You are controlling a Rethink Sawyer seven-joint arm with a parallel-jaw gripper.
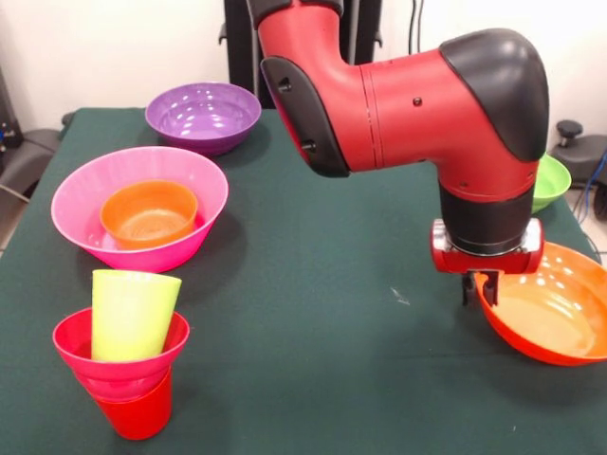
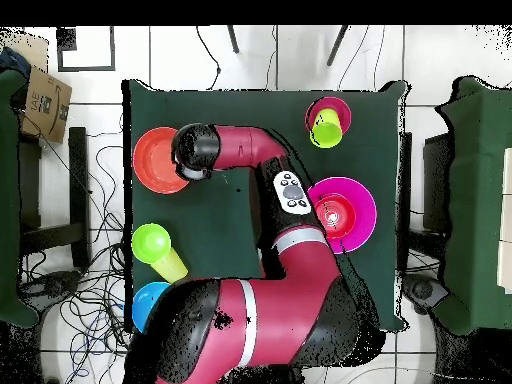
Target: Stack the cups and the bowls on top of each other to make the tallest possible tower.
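Observation:
At the front left stands the tower: a red cup (image 1: 137, 415) upright, a small magenta bowl (image 1: 120, 349) on it, and a yellow-green cup (image 1: 133, 313) leaning inside that bowl (image 2: 328, 122). A large pink bowl (image 1: 85, 223) holds a small orange bowl (image 1: 149, 214). My gripper (image 1: 477, 286) is low at the right, its jaws astride the left rim of the large orange bowl (image 1: 555, 308) and shut on it. From above, the wrist hides the gripper beside that orange bowl (image 2: 155, 162).
A purple bowl (image 1: 202, 114) sits at the back left. A green bowl (image 1: 552, 180) shows behind the arm; from above, another yellow-green cup (image 2: 171, 266) lies beside it (image 2: 149, 242). A blue bowl (image 2: 148, 300) sits near the table edge.

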